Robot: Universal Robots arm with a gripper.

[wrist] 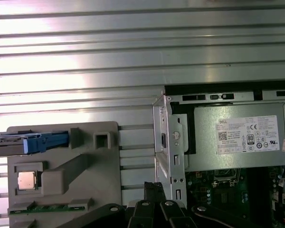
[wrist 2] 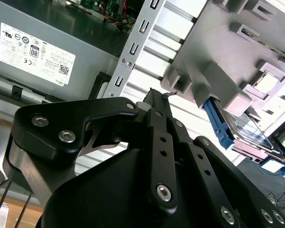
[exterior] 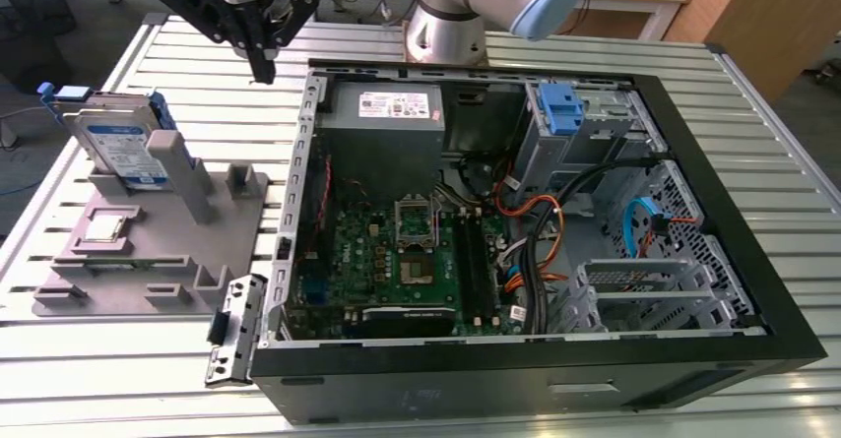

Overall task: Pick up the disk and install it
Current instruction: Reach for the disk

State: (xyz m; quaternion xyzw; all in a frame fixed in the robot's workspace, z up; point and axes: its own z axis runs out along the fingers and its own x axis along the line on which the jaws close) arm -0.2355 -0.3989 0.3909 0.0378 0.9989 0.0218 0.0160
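Note:
The disk stands on edge in a slot at the far end of a grey holder, on the exterior view's left. It is silver with a white-and-blue label and a blue carrier frame. My gripper hangs above the table between the holder and the open computer case, up and to the right of the disk. Its fingers point down, pressed together with nothing between them. In both wrist views the disk's blue frame shows beyond the shut gripper.
A small square processor chip lies on the holder. The grey power-supply box sits in the case's far corner. A blue-tabbed drive bay is at the case's far right. A loose bracket leans by the case's near left corner.

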